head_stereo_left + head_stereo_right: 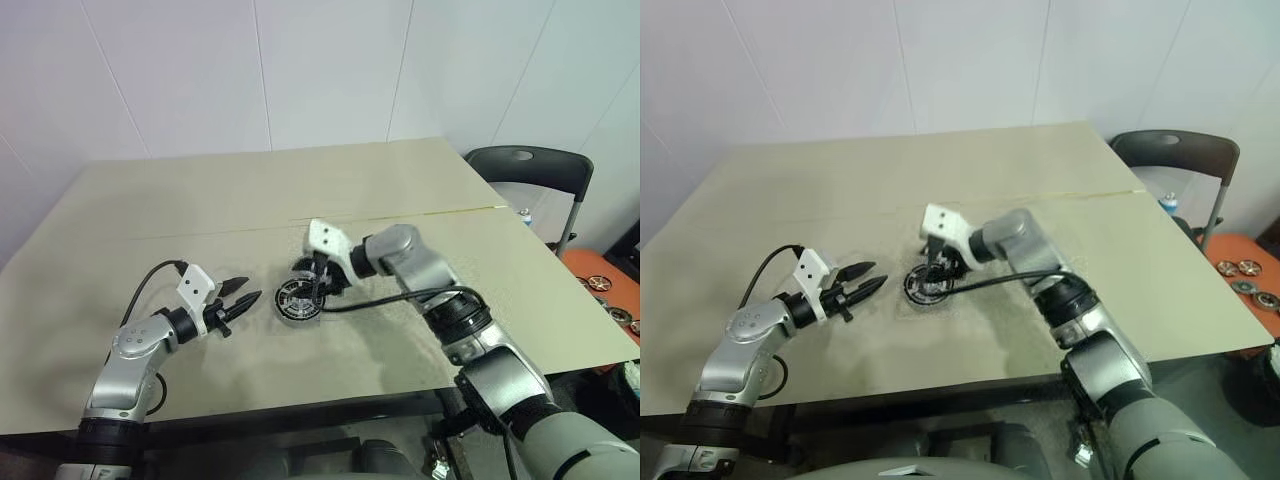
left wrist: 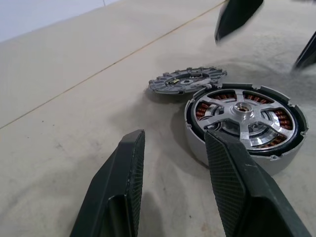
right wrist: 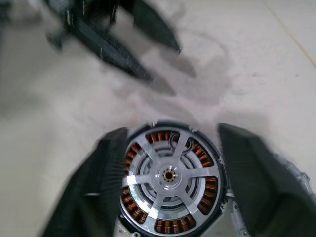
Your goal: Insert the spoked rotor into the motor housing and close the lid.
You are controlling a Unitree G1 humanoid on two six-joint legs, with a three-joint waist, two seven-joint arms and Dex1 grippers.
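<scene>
Here the beige table (image 1: 150, 210) carries the motor housing (image 1: 298, 300) near its middle, the spoked rotor (image 2: 247, 116) already seated inside over the copper windings. The right gripper (image 3: 170, 177) hangs just above the housing, its fingers spread wide on either side of the rim and holding nothing. The left gripper (image 1: 240, 296) sits at the housing's nine o'clock, apart from it, half open and empty. The lid (image 2: 187, 80) lies flat just beyond, at twelve o'clock.
</scene>
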